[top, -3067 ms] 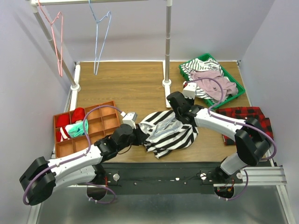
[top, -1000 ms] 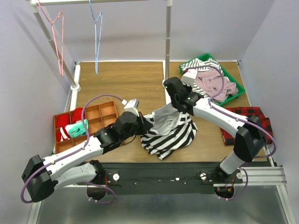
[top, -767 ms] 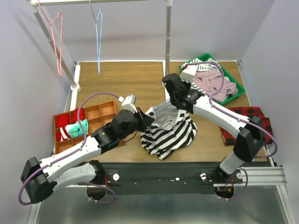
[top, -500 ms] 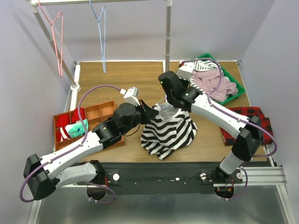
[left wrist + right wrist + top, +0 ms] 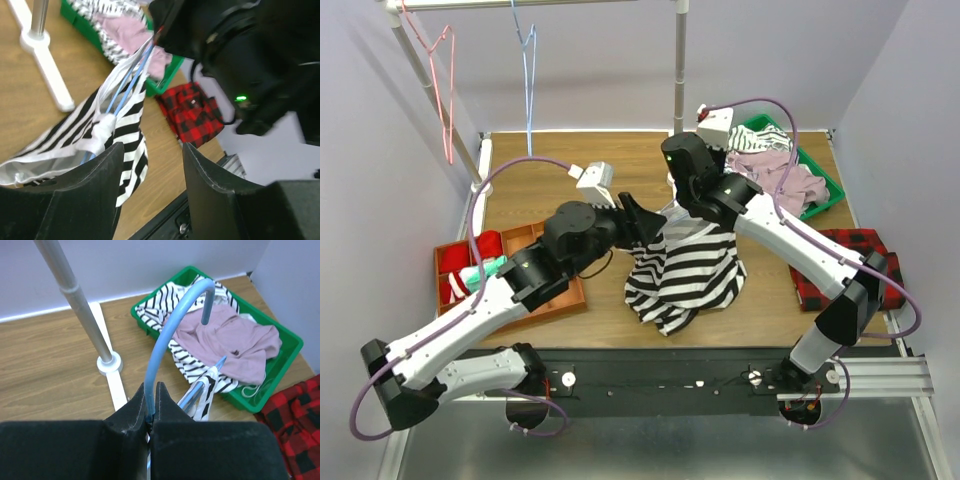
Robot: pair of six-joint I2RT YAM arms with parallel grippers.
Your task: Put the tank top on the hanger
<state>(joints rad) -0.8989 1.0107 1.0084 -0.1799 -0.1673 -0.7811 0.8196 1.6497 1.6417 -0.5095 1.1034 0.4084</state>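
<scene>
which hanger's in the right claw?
The blue hanger threaded into the top; the other blue one and the pink one hang bare on the rail.

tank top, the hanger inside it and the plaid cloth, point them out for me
tank top (image 5: pixel 685 272), top view, middle of the striped body
hanger (image 5: pixel 205 307), right wrist view, tip of its hook
plaid cloth (image 5: pixel 192 116), left wrist view, middle of the cloth

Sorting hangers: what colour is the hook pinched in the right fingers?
Light blue hook, clearest in the right wrist view.
</scene>
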